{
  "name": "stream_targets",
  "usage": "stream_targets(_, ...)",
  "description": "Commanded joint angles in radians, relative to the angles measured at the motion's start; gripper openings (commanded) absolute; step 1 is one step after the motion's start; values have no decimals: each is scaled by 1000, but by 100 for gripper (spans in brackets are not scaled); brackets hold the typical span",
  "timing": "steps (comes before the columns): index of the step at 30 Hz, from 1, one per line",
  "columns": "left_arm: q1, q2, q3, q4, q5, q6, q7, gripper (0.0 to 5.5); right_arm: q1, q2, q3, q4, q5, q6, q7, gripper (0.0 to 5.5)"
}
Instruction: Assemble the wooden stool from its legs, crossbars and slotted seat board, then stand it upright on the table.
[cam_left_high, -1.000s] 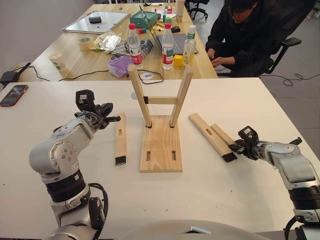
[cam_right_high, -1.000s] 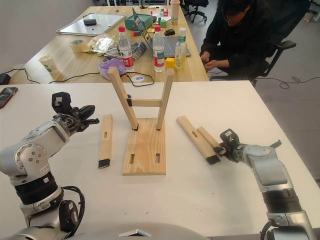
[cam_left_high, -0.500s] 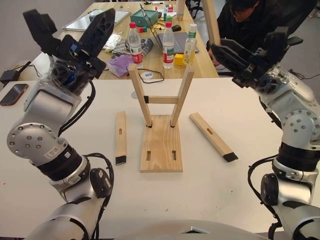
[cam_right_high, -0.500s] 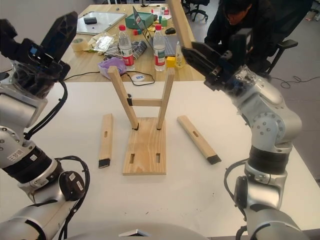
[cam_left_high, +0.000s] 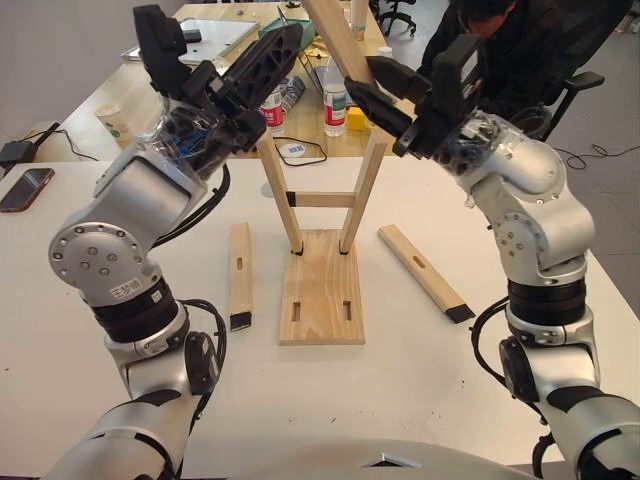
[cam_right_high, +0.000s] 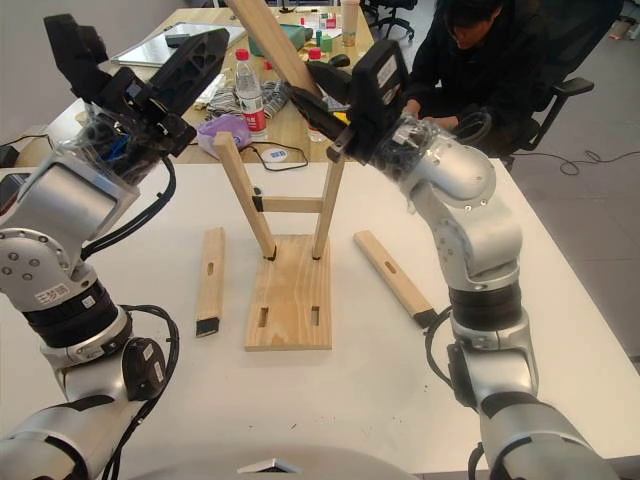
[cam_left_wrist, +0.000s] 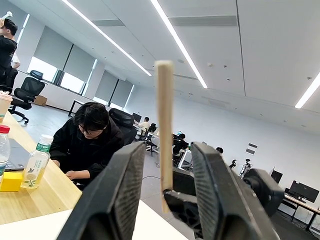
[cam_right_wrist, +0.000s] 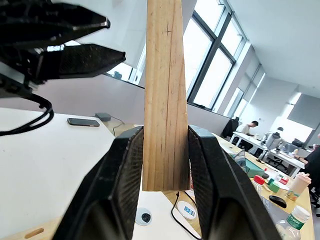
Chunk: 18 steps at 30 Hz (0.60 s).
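Observation:
The slotted seat board (cam_left_high: 322, 290) lies flat mid-table. Two legs joined by a crossbar (cam_left_high: 325, 200) stand upright in its far slots. One loose wooden piece (cam_left_high: 240, 272) lies to the left of the board, another (cam_left_high: 425, 272) to the right. My right gripper (cam_left_high: 362, 78) is raised above the standing legs, shut on a wooden crossbar (cam_right_wrist: 165, 75) that slants up and to the left. My left gripper (cam_left_high: 220, 25) is raised opposite it, open and holding nothing. One of its fingers (cam_left_wrist: 125, 200) points toward the held crossbar (cam_left_wrist: 164, 125).
A second table behind carries water bottles (cam_left_high: 335, 95), a laptop and clutter, and a person sits at it. A phone (cam_left_high: 28, 190) lies at the white table's left edge. A cable and small disc (cam_left_high: 296, 152) lie behind the standing legs.
Both arms rose from the table a second ago. The right gripper lifted a crossbar from the right side and carried it left over the stool. The left gripper swung right toward it.

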Motion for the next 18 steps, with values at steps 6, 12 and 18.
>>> stream_targets(6, -1, 42, -35, 50, 8, -54, 11, 162, 48, 0, 82, -43, -27, -16, 76, 129)
stream_targets(12, -1, 41, -25, 65, -33, -85, 38, 99, 60, 16, 69, -44, -25, -11, 79, 129)
stream_targets(18, 6, 27, -50, 65, -61, -102, 68, 38, 44, 35, 59, -40, -33, -29, 54, 129)
